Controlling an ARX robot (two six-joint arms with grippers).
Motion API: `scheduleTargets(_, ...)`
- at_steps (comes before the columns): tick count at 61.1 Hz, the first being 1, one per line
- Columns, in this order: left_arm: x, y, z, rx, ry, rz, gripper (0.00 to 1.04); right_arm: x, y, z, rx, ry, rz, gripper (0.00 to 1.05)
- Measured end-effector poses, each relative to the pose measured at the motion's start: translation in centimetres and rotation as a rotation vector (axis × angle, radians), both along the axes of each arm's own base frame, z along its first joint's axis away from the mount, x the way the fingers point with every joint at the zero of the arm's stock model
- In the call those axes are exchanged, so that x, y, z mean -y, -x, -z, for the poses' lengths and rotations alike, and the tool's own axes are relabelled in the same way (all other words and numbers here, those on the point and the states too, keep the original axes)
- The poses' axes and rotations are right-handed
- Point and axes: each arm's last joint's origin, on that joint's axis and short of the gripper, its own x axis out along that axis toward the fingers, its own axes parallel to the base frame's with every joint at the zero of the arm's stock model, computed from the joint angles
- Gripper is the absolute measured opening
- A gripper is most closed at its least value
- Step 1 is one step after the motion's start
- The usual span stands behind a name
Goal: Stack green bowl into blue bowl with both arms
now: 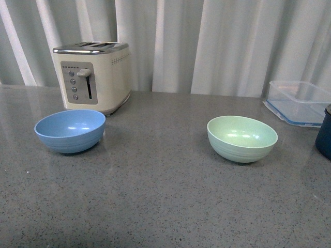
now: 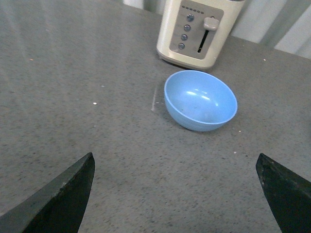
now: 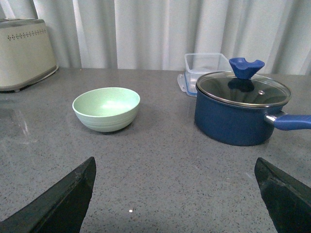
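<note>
the green bowl (image 1: 242, 138) is sitting upright, well right of the toaster (image 1: 93, 75), with bare counter (image 1: 155, 196) lying all round its rim. the blue bowl (image 1: 70, 130) is resting just in front of the toaster. farther right, a container (image 1: 297, 101) and pot (image 3: 238, 114) are crowding the edge. the left gripper (image 2: 175, 160) and right gripper (image 3: 175, 162) are hanging spread wide, holding nothing.

Bright, even light, soft shadows — glints inside the green bowl (image 1: 242, 138) (small, white), countertop (image 1: 155, 196) sheen
</note>
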Motion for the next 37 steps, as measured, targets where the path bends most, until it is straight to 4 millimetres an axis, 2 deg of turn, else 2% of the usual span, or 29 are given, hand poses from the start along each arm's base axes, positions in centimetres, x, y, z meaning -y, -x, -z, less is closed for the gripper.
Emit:
scheduleTargets(12, -0.2, -7.2, -3.5, -0.082, 0.113, 0.032, 0.98, 0.0, 0.0, 0.0, 0.000, 0.000, 0.000, 0.95)
scheduleTargets(19, -0.5, -11.3, -3.6, -0.145, 0.153, 0.020, 0.98, 0.0, 0.0, 0.0, 0.000, 0.000, 0.000, 0.95)
scheduleTargets(22, -0.6, -13.5, -2.9, -0.190, 0.165, 0.009, 0.98, 0.0, 0.0, 0.0, 0.000, 0.000, 0.000, 0.95)
scheduleTargets(28, -1.1, -18.0, -0.3, -0.298, 0.199, -0.035, 0.98, 0.0, 0.0, 0.0, 0.000, 0.000, 0.000, 0.95)
scheduleTargets(37, -1.6, -21.4, 2.4, -0.386, 0.229, -0.067, 0.98, 0.0, 0.0, 0.0, 0.000, 0.000, 0.000, 0.95)
